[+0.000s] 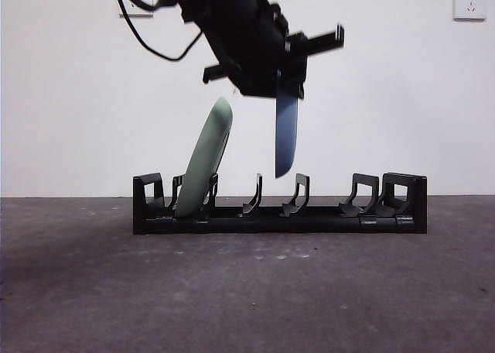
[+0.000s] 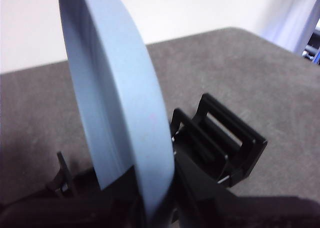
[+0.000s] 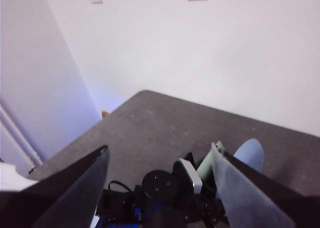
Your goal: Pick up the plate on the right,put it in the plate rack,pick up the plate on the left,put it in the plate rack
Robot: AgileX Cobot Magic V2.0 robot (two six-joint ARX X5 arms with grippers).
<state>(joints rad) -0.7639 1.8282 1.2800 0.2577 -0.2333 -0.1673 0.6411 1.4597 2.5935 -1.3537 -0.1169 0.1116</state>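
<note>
The black plate rack (image 1: 278, 217) lies across the middle of the table. A pale green plate (image 1: 205, 159) leans in a slot near one end of it. My left gripper (image 1: 288, 82) comes down from above, shut on a blue plate (image 1: 286, 132) that hangs edge-on and upright. The plate's lower rim is level with the tops of two middle dividers. In the left wrist view the blue plate (image 2: 120, 113) fills the picture, held by the left gripper (image 2: 155, 208), with a blocky rack end (image 2: 225, 143) behind it. My right gripper (image 3: 160, 148) is open high above the table.
Grey table top (image 1: 247, 291) stretches in front of the rack. A white wall with sockets (image 1: 469, 2) stands behind. A black cable (image 1: 147, 39) hangs from the left arm. The right wrist view looks down on the left arm (image 3: 160, 188) and both plates.
</note>
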